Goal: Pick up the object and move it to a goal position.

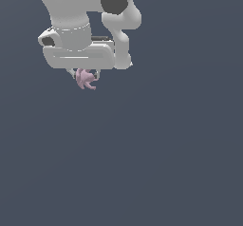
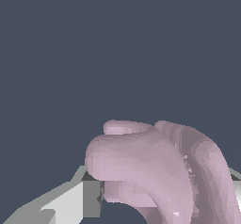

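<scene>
Carrying pink object (image 1: 85,79), pinched between fingers of white hand (image 1: 84,74), lobes dangling below fingertips. Wrist view: object (image 2: 155,166) fills gap. Transport step underway, judging. Goal marker not visible; next needs steady translation, grip kept.

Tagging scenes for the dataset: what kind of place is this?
Likely a bare simulator scene, not a real room: a flat, uniform dark blue-grey backdrop, a smoothly shaded white gripper, and a pale pink lumpy object held between its fingers. No furniture or walls show.
</scene>
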Controlling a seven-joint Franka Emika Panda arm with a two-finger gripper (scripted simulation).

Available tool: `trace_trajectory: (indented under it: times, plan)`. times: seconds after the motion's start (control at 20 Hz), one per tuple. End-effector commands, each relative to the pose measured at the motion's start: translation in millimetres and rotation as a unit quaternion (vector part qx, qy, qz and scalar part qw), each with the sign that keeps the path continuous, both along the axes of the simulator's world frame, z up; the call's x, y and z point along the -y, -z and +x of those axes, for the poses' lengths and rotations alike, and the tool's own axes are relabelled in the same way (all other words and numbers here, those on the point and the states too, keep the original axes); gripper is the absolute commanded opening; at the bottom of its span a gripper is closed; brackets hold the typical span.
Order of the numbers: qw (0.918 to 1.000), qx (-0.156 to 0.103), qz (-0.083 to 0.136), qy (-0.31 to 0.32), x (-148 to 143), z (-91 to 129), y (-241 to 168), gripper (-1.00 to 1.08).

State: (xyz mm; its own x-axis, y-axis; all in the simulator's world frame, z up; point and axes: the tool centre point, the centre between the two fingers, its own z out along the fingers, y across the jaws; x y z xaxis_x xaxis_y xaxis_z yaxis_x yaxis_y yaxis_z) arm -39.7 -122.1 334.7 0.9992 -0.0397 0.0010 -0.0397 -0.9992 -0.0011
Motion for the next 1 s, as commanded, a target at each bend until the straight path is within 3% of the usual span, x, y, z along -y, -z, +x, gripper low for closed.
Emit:
trace_trajectory:
  times: [0.0,0.45,0.95]
  plan:
    - [1.0000,-0.001,0.000,0.000,4,-9,-26,-1.00]
    - [1.0000,-0.001,0.000,0.000,16,-30,-96,-1.00]
    - [1.0000,-0.001,0.000,0.000,21,-35,-120,-1.00]
